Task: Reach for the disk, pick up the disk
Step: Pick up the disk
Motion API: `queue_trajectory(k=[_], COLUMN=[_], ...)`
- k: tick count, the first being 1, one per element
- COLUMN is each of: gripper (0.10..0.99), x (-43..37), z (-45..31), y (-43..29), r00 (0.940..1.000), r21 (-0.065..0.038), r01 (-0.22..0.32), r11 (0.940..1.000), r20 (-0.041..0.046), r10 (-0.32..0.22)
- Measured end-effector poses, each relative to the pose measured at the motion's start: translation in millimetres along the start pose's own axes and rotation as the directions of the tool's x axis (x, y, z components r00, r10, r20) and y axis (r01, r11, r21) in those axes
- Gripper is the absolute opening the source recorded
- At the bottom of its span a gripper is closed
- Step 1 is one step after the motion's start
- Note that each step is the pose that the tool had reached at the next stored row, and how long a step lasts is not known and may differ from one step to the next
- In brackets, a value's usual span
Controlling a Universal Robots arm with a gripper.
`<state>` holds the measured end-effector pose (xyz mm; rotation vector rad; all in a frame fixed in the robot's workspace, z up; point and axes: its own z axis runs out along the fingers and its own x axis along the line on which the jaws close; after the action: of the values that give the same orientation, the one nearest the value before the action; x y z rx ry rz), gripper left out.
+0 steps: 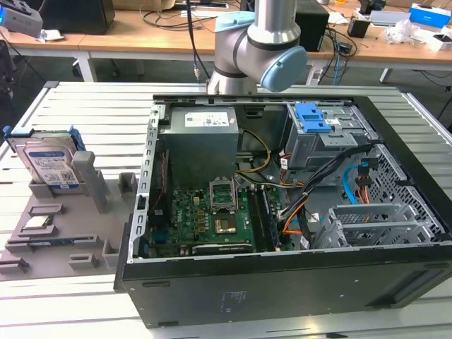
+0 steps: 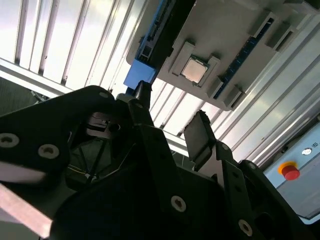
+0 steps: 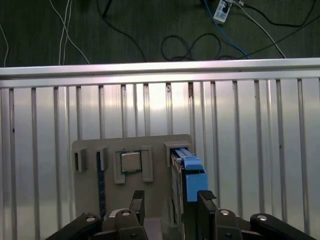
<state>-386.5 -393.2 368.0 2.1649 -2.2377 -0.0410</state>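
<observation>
table: slatted metal table; carries everything, with bare slats all round the tray.
case: open computer case; sits at 3 o'clock of the tray in the exterior view, its near wall well apart from the disk.
tray: grey tray; at 9 o'clock of the case in the exterior view, parts sit in its slots.
disk: disk; stands on edge in a tray slot at the tray's 11 o'clock corner in the exterior view. The blue bracket edge faces up in the first wrist view.
post: grey post; just beside the disk at its 3 o'clock in the exterior view, so that side is tight. The 9 o'clock side is open.
gripper: gripper; spread wide and holding nothing, hangs above the tray with the disk's edge roughly under the gap, nearer one finger.
chip: square chip; in its own pocket beside the disk, near but apart.
progress: reach looks mostly done; no contact with the disk, grasp and lift not yet done.
</observation>
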Motion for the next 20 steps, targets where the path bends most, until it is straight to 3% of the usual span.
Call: queue_trajectory(k=[5, 8, 20], gripper=[0.545, 0.545, 0.545], x=[-22.1, -30.5, -32.4], z=[0.0, -0.1, 11.7], y=[-0.4, -0.4, -1.7], r00=[1.0, 1.0, 1.0], r21=[0.0, 0.0, 0.0], r01=[0.0, 0.0, 0.0], r11=[1.0, 1.0, 1.0], r20=[-0.004, -0.0045, -0.0054], r10=[0.0, 0.0, 0.0])
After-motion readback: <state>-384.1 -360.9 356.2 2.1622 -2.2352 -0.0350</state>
